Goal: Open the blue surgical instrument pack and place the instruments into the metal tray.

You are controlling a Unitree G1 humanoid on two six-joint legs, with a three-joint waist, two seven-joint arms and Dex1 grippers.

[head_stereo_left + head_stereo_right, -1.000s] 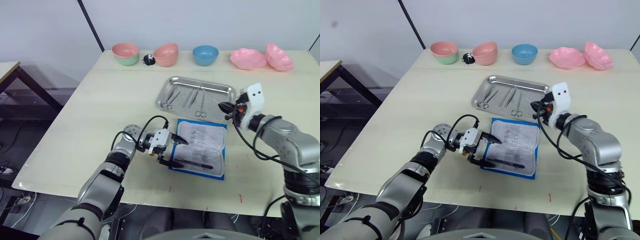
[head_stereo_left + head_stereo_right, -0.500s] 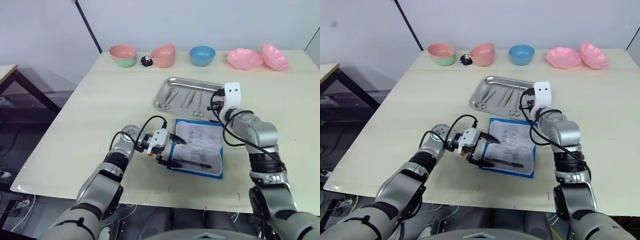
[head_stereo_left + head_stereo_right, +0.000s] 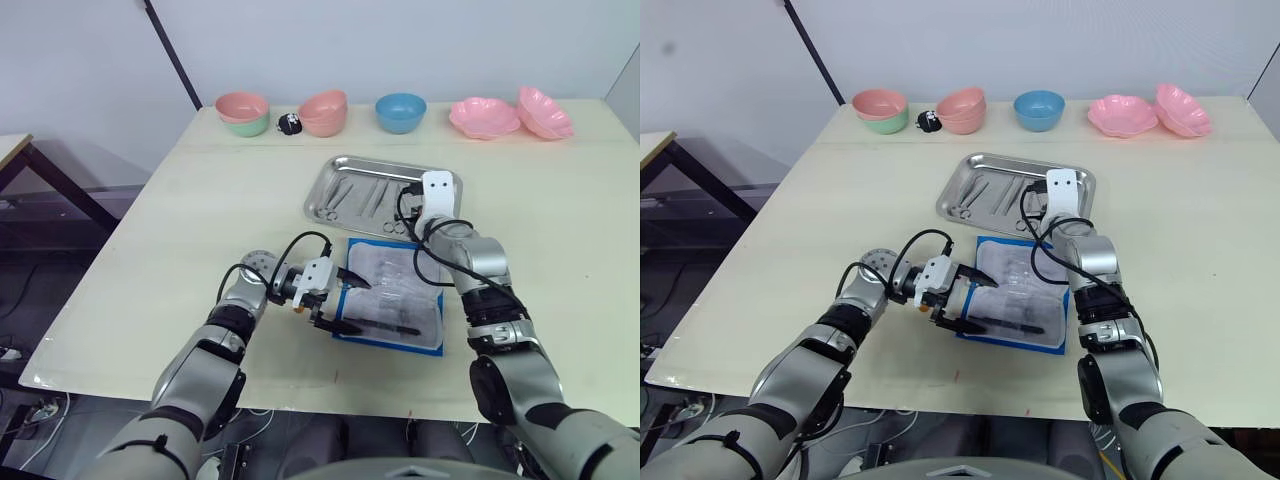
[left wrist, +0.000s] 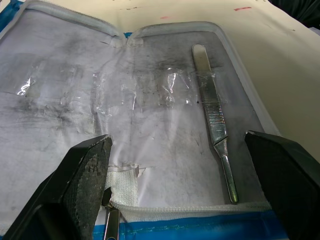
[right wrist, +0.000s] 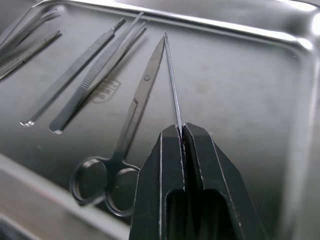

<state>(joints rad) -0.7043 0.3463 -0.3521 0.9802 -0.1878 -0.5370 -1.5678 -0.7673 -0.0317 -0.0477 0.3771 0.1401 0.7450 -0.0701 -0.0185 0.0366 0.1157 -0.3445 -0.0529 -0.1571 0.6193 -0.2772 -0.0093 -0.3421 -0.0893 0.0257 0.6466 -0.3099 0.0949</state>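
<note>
The blue surgical instrument pack (image 3: 392, 297) lies open on the table, pale lining up. One slim silver instrument (image 4: 215, 120) still rests on its lining. My left gripper (image 3: 345, 303) is open at the pack's left edge, its fingers (image 4: 75, 190) spread wide over the lining. The metal tray (image 3: 385, 162) sits just beyond the pack and holds several instruments, among them scissors (image 5: 130, 130) and tweezers (image 5: 75, 75). My right gripper (image 5: 182, 129) hangs low over the tray's right part, shut on a thin straight instrument (image 5: 172, 85) whose tip points forward across the tray.
Along the table's far edge stand a pink bowl on a green one (image 3: 243, 107), a pink bowl (image 3: 325, 108), a round blue bowl (image 3: 400, 107) and two pink flower-shaped dishes (image 3: 483, 117). A small black and white toy (image 3: 290, 122) sits between the bowls.
My right gripper has swung left from beside the tray's right end to over the tray's inside. The left gripper has stayed at the pack. The camera has shifted slightly.
</note>
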